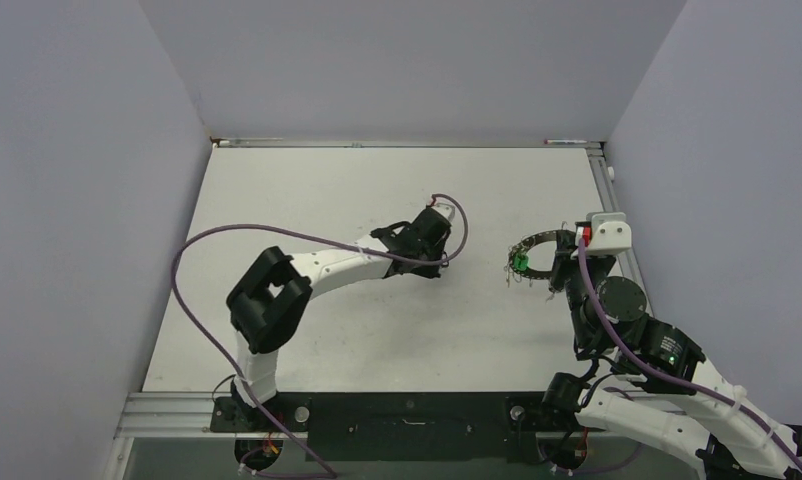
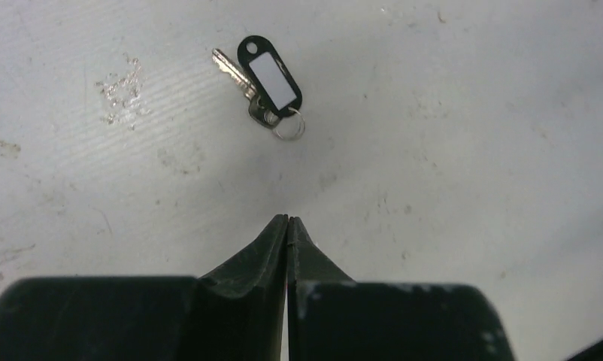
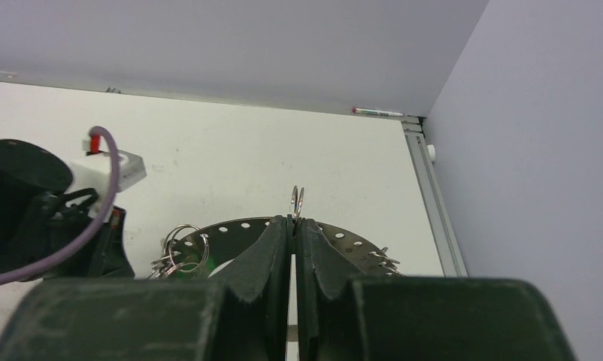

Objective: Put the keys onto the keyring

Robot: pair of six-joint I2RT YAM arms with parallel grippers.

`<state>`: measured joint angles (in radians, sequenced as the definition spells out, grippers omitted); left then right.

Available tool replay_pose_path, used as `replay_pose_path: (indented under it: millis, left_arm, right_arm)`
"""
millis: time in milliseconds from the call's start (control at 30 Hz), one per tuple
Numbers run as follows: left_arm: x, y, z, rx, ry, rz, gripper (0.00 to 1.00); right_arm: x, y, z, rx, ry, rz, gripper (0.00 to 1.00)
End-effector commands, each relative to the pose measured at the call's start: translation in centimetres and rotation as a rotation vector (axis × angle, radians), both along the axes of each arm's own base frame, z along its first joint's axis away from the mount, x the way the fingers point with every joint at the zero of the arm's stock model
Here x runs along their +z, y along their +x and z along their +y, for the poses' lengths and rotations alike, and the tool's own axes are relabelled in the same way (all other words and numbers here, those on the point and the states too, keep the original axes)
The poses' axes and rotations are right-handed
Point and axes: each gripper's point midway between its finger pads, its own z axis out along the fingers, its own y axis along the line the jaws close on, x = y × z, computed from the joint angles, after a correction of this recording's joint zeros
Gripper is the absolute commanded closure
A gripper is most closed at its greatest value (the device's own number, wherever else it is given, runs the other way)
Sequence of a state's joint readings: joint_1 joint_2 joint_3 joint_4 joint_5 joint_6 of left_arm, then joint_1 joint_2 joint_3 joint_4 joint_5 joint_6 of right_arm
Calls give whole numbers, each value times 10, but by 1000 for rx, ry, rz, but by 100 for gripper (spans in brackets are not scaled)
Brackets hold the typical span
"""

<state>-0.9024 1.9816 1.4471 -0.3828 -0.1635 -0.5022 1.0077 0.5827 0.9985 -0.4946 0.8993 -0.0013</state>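
One of the keys [image 2: 231,69], a silver blade joined by a small split ring [image 2: 289,128] to an oval black tag [image 2: 270,77] with a white label window, is seen lying flat on the scuffed white table [image 2: 471,113], a little ahead of the left gripper [image 2: 287,219] and apart from it. That gripper's jaws are pressed fully together with nothing between them, so the key is judged not yet picked up. The keyring [image 3: 343,235], a flat grey metal ring pierced with small holes round its rim, is found at the right side of the table. It is pinched at its near rim by the closed jaws of the right gripper [image 3: 292,222], and a thin wire loop [image 3: 297,199] stands up just above the fingertips. It appears to be held this way so that a loop is presented steadily for threading. A cluster of split rings [image 3: 182,244] and a green tag [image 1: 518,262] are already hung at its left edge.
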Motion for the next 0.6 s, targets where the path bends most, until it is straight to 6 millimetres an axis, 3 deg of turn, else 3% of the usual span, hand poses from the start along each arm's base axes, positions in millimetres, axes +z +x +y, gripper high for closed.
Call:
replay_pose_path:
  millis: [0, 133, 400, 500, 567]
  left_arm:
    - [73, -11, -6, -88, -246, -68, 100]
    - [86, -15, 8, -116, -265, -124, 100]
    - [63, -2, 0, -231, -46, -382, 60]
    - [58, 0, -14, -262, -34, -488, 50]
    - [50, -1, -22, -313, -20, -517, 50]
  right_arm:
    - [7, 4, 9, 15, 33, -19, 95]
    - [4, 7, 16, 27, 32, -17, 95]
    - [1, 7, 18, 29, 61, -4, 95]
    - [6, 4, 12, 18, 64, -11, 95]
    - [11, 3, 8, 8, 62, -15, 95]
